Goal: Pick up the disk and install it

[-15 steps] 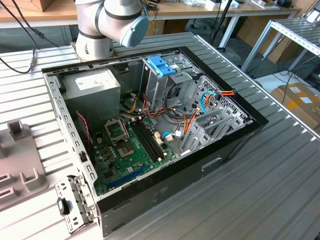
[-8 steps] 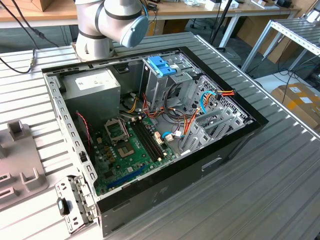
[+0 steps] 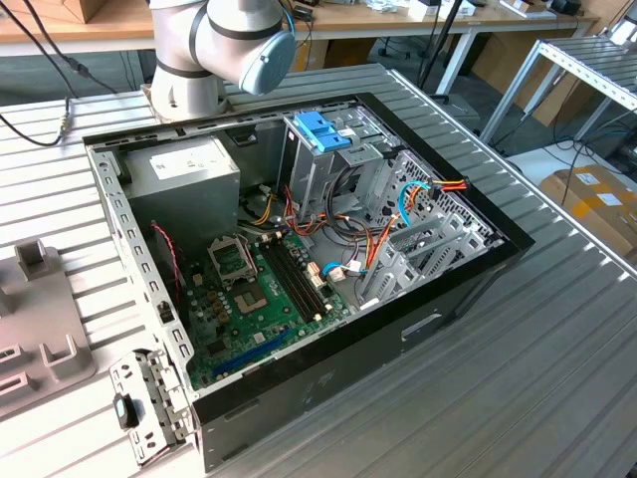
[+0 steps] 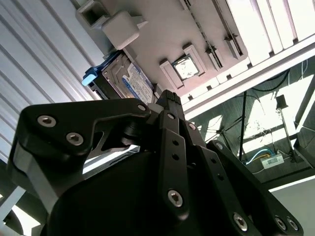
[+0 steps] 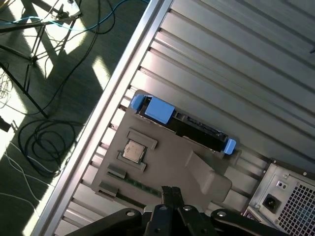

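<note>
The disk (image 5: 189, 127) is a flat dark drive with bright blue rails and a blue tab. It stands on its edge along one side of a grey fixture plate (image 5: 167, 162) on the ribbed table. In the second wrist view the disk (image 4: 129, 81) shows its labelled face and a blue end. My gripper (image 5: 171, 191) hangs above the fixture plate, clear of the disk, its black fingers shut together with nothing between them. In the second wrist view the gripper (image 4: 168, 97) has its tips well above the disk.
An open computer case (image 3: 478, 289) lies on the table, with a motherboard, cables and a tall metal drive cage topped by a blue handle (image 3: 321, 130). The arm's base (image 3: 214, 50) stands behind it. A processor chip (image 5: 133, 151) sits in the fixture plate. The table edge and floor cables (image 5: 44, 142) are close by.
</note>
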`<state>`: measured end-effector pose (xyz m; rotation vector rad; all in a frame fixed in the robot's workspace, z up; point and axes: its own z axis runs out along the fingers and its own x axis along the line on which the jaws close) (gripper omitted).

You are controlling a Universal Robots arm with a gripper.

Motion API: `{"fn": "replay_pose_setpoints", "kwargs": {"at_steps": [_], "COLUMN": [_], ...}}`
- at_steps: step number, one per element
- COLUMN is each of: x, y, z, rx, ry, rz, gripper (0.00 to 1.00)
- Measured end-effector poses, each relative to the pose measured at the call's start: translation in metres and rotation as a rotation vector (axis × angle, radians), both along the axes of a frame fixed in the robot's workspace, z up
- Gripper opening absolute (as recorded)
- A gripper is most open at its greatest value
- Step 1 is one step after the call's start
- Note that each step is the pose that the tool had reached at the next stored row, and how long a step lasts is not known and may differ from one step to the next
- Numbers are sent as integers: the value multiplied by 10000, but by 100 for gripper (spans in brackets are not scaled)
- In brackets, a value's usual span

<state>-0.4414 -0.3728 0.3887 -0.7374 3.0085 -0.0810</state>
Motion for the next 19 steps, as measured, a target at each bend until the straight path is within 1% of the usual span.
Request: {"fn": "replay_pose_setpoints", "kwargs": {"at_steps": [10,19], "x": [0,0], "y": [0,0], "z": [0,0], "rx": [0,0], "ry": [-1,0], "rz": [462,801], "gripper": [11,11]}}
